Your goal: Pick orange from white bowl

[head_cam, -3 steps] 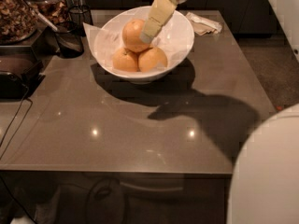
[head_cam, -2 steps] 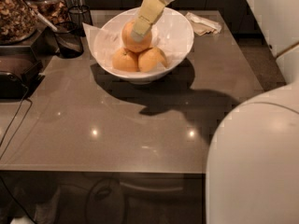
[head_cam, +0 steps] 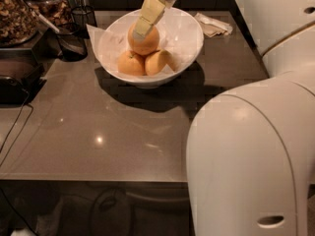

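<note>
- My gripper (head_cam: 141, 28) has slid left since a second ago and is now pressed on the orange (head_cam: 147, 43); can't tell if it's clamped.
- Orange hasn't budged, still topping two paler oranges (head_cam: 131, 64) in the white bowl (head_cam: 184, 36).
- My arm (head_cam: 246, 161) hides more counter (head_cam: 98, 127) now.

No readable text, label, brand, number or sign anywhere in view. Gripper (head_cam: 141, 29) reaches down from top of frame onto orange (head_cam: 150, 43), topmost fruit in white bowl (head_cam: 184, 36); nothing legible on any of them. Jars (head_cam: 15, 14) at left: contents visible, no lettering legible.
</note>
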### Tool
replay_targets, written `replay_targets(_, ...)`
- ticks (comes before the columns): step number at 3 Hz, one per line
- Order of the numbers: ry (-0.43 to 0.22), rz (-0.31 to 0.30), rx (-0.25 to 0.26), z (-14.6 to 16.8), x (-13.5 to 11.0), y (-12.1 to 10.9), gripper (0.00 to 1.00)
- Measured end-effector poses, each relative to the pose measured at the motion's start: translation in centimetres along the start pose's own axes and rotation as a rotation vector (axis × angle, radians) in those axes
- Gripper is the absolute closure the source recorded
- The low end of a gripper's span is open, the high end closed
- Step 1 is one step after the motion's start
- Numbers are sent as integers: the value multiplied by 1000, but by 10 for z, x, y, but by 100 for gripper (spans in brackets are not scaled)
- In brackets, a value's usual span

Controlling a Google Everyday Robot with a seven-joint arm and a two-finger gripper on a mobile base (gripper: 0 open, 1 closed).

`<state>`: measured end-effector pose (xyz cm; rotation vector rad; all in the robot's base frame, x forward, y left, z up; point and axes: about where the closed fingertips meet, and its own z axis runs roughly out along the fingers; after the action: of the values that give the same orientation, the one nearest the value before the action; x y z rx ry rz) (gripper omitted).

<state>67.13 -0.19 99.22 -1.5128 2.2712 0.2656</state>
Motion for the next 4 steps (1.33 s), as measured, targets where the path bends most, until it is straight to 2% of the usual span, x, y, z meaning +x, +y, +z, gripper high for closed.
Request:
replay_targets(1,12,1,-3,12,-6,-6,17)
replay_targets(4,82,-6,-26,56,-13,-11,22)
